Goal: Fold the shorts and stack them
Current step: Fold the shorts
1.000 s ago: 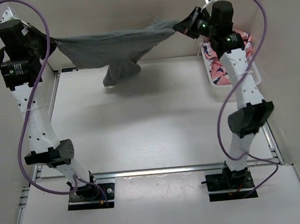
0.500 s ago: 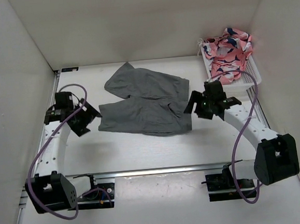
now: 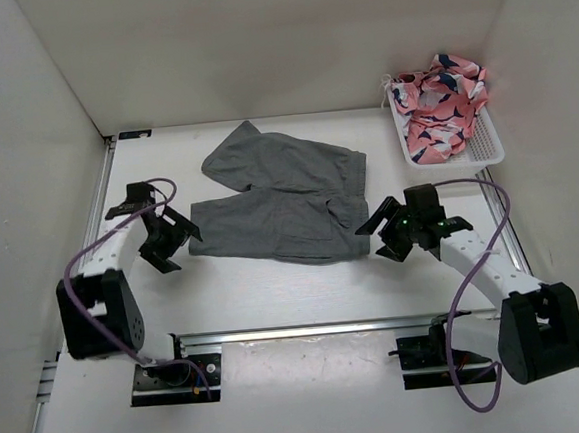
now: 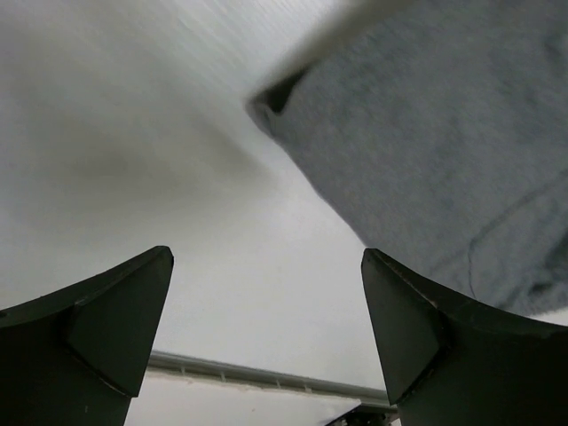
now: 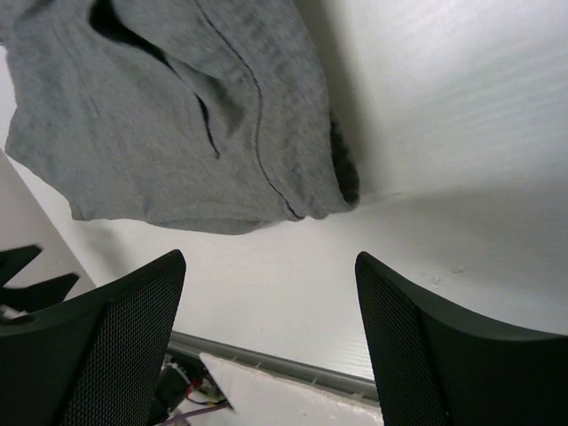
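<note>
Your shorts lie spread flat on the desk, while the left hand and right hand sit open and empty just beside opposite edges, likely placed to pinch them for folding.

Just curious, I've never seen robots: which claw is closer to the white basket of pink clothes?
Right. The right claw sits at the shorts' right edge, not far from the basket; the left claw sits at their left edge, opposite.
</note>
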Controlling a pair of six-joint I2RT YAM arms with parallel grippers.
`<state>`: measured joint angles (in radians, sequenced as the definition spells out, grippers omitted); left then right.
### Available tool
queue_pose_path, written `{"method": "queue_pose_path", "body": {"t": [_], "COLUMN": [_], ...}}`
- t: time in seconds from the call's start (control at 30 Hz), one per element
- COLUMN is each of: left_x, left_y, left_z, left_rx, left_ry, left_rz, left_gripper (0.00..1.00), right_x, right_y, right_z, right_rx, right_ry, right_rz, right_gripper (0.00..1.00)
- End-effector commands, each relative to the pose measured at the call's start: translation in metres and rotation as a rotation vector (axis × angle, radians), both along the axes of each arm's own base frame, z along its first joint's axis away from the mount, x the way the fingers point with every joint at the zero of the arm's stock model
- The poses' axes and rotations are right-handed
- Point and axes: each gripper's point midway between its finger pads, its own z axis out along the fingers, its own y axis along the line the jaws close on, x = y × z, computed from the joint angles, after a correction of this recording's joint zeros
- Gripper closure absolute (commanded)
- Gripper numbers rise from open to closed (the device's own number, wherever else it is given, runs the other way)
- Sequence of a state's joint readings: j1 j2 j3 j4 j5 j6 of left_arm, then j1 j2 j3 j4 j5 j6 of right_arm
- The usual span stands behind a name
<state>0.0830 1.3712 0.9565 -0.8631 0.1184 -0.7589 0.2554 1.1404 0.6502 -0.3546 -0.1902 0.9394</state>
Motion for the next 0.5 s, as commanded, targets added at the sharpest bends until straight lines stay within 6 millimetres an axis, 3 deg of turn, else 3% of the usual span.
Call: {"method": "queue_pose_path", "body": {"t": [0.0,0.1,0.23,0.37,0.43,0.47], "left_x": [0.030,0.047,0.057,0.059,0.061,0.063], "left_y": [-0.001,-0.001,-0.003,-0.012,-0.014,-0.014], "left_z": [-0.013,-0.021,-0.042,-0.060,-0.064,-0.066], "left_rx": [0.004,-0.005,-0.007,-0.024,-0.019,-0.019], "left_ry": [-0.034,-0.025,0.041,0.093,0.103,0.107], "left_rz": [-0.016,-0.019,-0.038,-0.053,-0.048,-0.048], "left_gripper": [0.02,0.04,0.04,0.14,0.25,0.45], "right_x": [0.014,0.015,0.015,0.013,0.017,0.016], "right_y": [0.016,0.022,0.022,0.025,0.025,0.028], "right_z": [0.006,-0.009,-0.027,-0.034,-0.036,-0.042], "right_rx": [0.123,0.196,0.157,0.140,0.128,0.117], "right_ry": [-0.012,0.024,0.068,0.090,0.084,0.093], "right_rz": [-0.036,-0.071,-0.089,-0.111,-0.136,-0.129], "right_gripper": [0.18,0.18,0.19,0.21,0.22,0.25]}}
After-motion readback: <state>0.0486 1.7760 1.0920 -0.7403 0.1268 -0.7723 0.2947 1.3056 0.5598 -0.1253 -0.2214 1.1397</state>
